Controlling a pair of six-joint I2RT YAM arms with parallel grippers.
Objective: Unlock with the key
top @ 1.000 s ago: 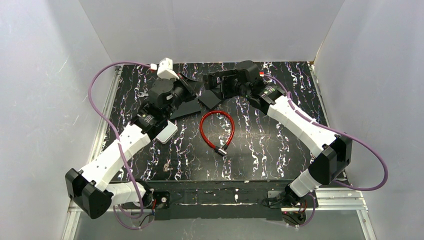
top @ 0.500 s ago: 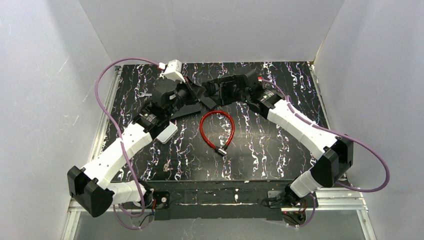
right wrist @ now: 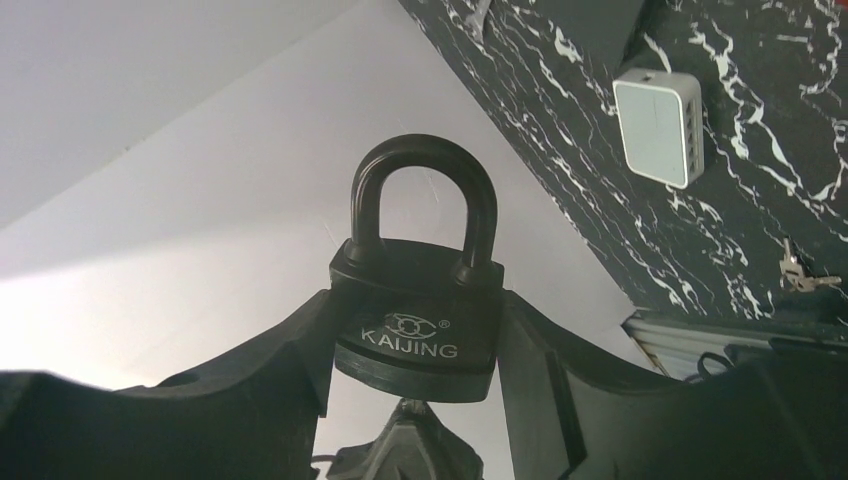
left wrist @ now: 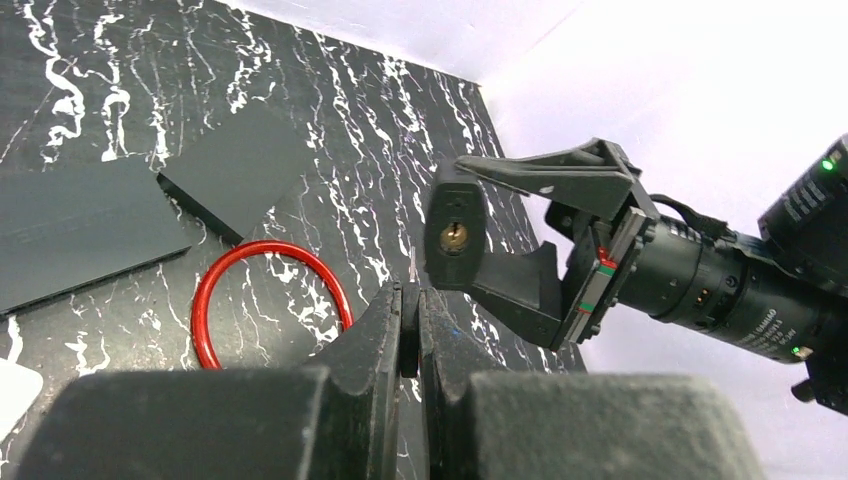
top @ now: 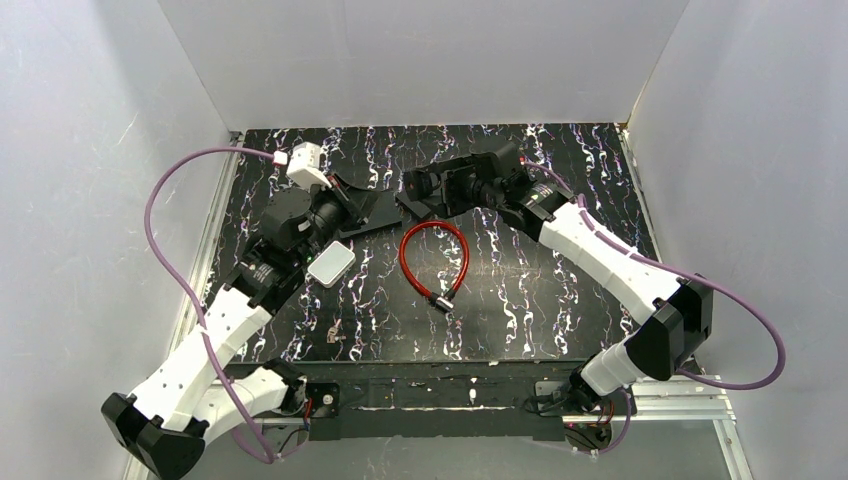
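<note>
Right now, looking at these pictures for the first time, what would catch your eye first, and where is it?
The black padlock clamped in the right gripper, held up over the far middle of the table, its keyhole facing the left gripper. That gripper is shut on what looks like the key, a thin silvery tip aimed at the lock. A red cable loop lies on the table between the arms.
</note>
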